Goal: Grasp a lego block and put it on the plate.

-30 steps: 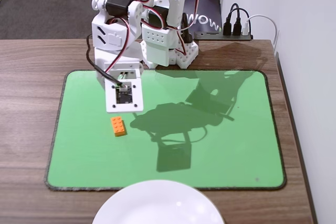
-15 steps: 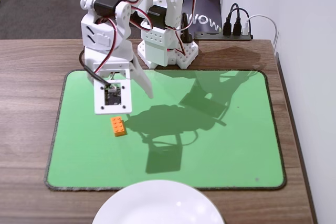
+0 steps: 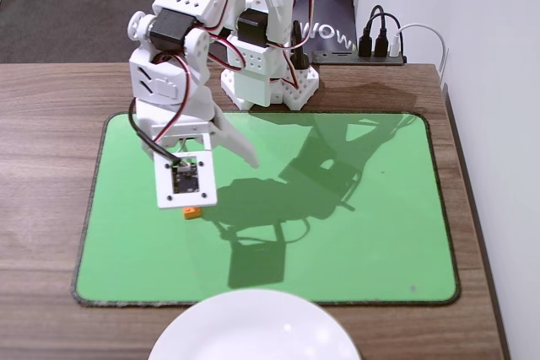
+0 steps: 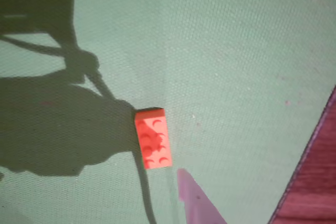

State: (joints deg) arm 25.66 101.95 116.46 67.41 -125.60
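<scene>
The orange lego block (image 3: 192, 212) lies on the green mat, left of centre. In the fixed view only its near end shows below the white camera mount on my gripper (image 3: 221, 185). My gripper hovers just over the block and is open, with one white finger (image 3: 240, 145) splayed out to the right and nothing held. The wrist view shows the whole block (image 4: 153, 138), studs up, with a single fingertip (image 4: 195, 200) just below and to its right; the other finger is out of view. The white plate (image 3: 253, 326) sits at the front edge, partly cut off.
The green mat (image 3: 354, 225) covers most of the wooden table (image 3: 42, 166). The arm's base (image 3: 270, 73) stands behind the mat. A power strip with plugs (image 3: 380, 46) sits at the back right, next to the white wall (image 3: 498, 82).
The gripper has swung left and come forward and down over the block, so its camera mount now covers most of it. One finger has spread open.
</scene>
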